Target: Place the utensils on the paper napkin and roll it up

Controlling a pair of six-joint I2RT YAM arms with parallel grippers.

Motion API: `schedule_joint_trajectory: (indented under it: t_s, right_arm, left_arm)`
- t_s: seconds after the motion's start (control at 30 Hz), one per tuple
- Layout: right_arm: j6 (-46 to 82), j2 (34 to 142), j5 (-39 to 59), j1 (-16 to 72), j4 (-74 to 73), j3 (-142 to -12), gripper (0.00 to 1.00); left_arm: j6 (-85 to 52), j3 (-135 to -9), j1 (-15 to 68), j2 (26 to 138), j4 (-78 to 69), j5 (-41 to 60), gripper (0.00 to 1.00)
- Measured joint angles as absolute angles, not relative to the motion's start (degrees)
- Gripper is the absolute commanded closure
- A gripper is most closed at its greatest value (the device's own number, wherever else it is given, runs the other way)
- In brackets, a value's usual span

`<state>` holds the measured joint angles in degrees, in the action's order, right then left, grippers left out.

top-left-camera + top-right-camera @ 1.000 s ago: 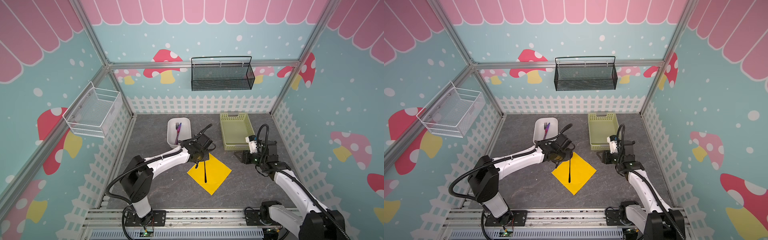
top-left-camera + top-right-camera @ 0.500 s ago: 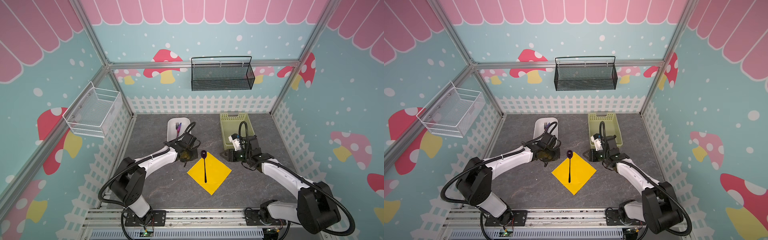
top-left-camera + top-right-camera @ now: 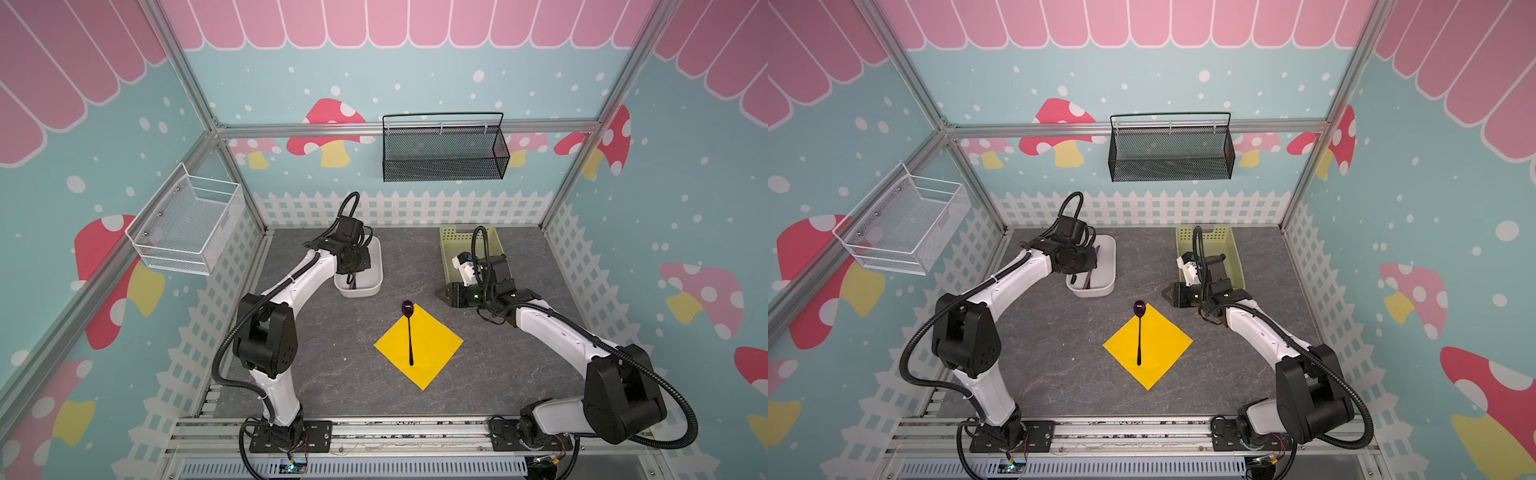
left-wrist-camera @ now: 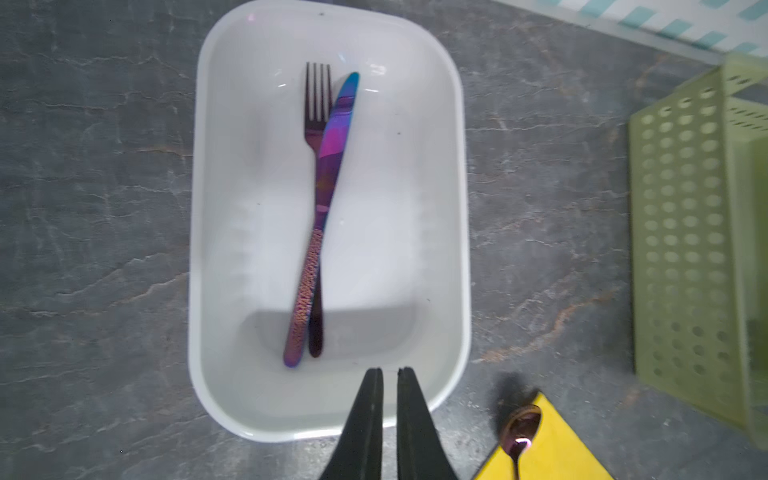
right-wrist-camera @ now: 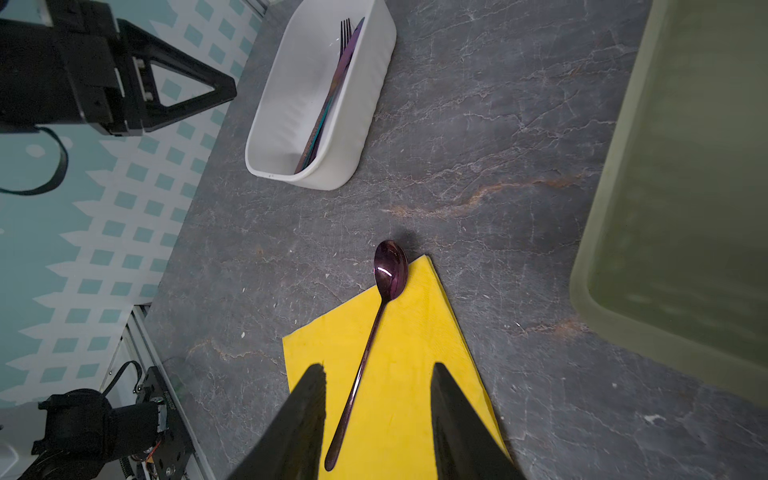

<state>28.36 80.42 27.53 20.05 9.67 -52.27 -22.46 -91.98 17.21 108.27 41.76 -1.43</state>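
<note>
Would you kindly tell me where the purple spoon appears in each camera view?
Top view: spoon just right of centre, on the napkin.
Top view: spoon just left of centre.
Left wrist: only its bowl end, at the napkin's corner.
Right wrist: whole spoon, along the napkin.
Shared landmark: white tub.

On the grey stone-patterned worktop (image 3: 332, 353), the yellow square paper napkin (image 3: 434, 347) lies a little in front of the middle, one corner toward each edge. The slim dark-purple round-bowled spoon (image 3: 409, 332) lies on it front to back, its bowl past the napkin's back corner. Behind and left of the napkin stands the white oblong plastic tub (image 3: 374, 286). In it the dark-purple fork (image 4: 318, 89) and violet knife (image 4: 328, 166) lie lengthwise, the knife crossing over the fork. The pale green perforated plastic basket (image 3: 451, 245) stands toward the back right corner.
</note>
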Motion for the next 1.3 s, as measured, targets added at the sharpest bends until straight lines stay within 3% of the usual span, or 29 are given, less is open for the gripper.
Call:
schedule_joint_trajectory:
  t_s: [0.73,1.1,1.3]
  right_arm:
    - [27.86,82.74,27.38,20.05,11.94,-54.3,0.53]
    - [27.88,82.74,27.09,20.05,11.99,-54.3,0.53]
    - [27.9,82.65,26.3,20.05,12.01,-54.3,0.53]
  left_arm:
    - [-16.99,-112.36,14.63,131.57,51.31,-3.66,0.74]
    - [-16.12,-114.54,14.39,134.28,54.24,-6.11,0.74]
    - [-15.99,-115.55,14.15,136.07,54.59,-5.65,0.8]
